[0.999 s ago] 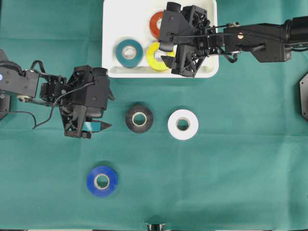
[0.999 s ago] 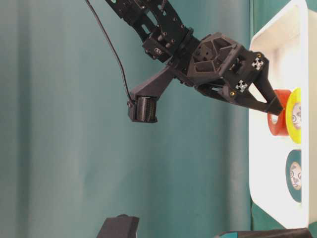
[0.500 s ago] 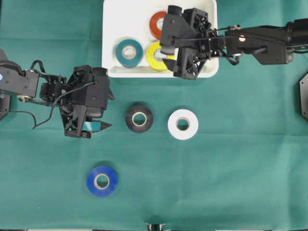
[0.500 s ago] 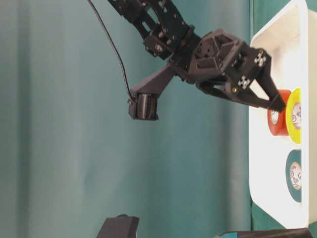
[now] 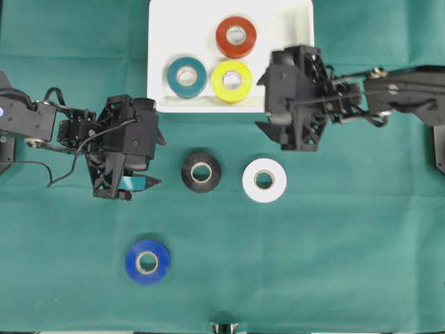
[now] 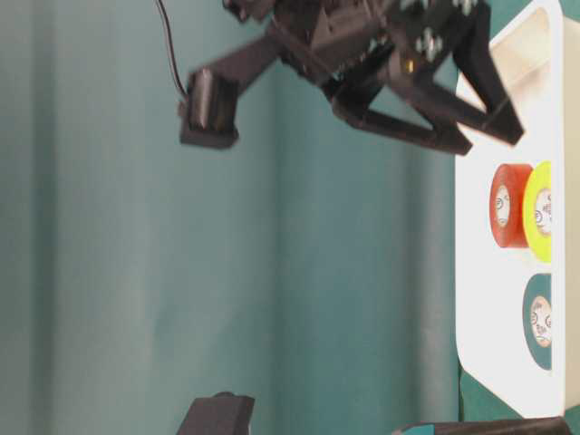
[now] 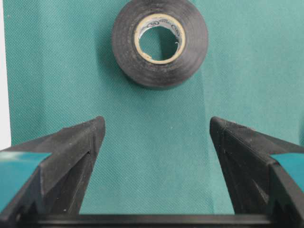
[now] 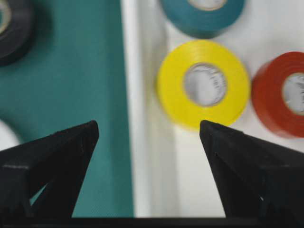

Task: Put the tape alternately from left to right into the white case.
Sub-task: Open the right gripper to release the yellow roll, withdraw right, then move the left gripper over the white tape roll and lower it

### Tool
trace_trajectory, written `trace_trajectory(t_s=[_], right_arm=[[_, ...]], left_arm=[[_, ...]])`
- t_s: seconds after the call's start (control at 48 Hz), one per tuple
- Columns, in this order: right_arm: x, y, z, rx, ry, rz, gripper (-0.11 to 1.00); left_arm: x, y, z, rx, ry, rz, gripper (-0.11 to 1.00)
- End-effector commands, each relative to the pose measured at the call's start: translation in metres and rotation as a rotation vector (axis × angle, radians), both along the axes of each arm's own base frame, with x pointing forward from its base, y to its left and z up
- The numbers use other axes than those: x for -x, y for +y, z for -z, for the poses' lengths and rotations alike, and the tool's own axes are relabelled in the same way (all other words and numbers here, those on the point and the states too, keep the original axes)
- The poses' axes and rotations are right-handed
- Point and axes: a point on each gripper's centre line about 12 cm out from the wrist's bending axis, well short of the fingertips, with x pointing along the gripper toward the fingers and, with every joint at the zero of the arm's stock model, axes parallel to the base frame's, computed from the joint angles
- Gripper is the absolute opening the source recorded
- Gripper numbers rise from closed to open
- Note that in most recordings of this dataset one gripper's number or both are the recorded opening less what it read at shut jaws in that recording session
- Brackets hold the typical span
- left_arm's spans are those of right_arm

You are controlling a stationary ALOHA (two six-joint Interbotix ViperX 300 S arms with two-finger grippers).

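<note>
Left wrist view: the black roll [image 7: 160, 41], judged light and stiff, is framed ahead of the left gripper [image 7: 154, 142], whose jaws are spread for an outer-rim grasp.

No readable text, labels, brands or numbers anywhere. Faint print inside core of black roll [image 7: 160, 40] and yellow roll [image 8: 204, 84]: too small and blurred to read.

The right end effector [image 6: 485, 109], blurred, fingers spread and empty, hung by the upper rim of the white case [image 6: 480, 299], which held red-orange tape [image 6: 507, 206] touching yellow tape [image 6: 542, 211], teal tape [image 6: 536, 321] apart.
</note>
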Motion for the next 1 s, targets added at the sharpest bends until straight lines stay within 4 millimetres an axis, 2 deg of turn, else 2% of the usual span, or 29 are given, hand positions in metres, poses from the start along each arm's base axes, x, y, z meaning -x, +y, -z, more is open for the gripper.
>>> trace_trajectory(t_s=[0.0,0.333,0.604,0.75,0.979], right_arm=[[0.004,0.005,-0.013,-0.004,-0.045,-0.015,0.75],[0.034,0.018,-0.014,-0.035,-0.109,-0.072,0.75],[0.059,0.021,-0.012,-0.049,-0.135,-0.088,0.75],[0.066,0.022,-0.011,-0.053,-0.139,-0.088,0.75],[0.068,0.022,-0.009,-0.053,-0.135,-0.088,0.75]], left_arm=[[-0.006,-0.002,-0.011,0.003,-0.040,0.004,0.92],[-0.006,-0.002,-0.011,0.005,-0.041,0.003,0.92],[-0.007,-0.002,-0.013,0.006,-0.046,0.002,0.92],[-0.008,-0.002,-0.014,0.006,-0.050,0.003,0.92],[-0.013,-0.002,-0.016,0.007,-0.066,0.003,0.92]])
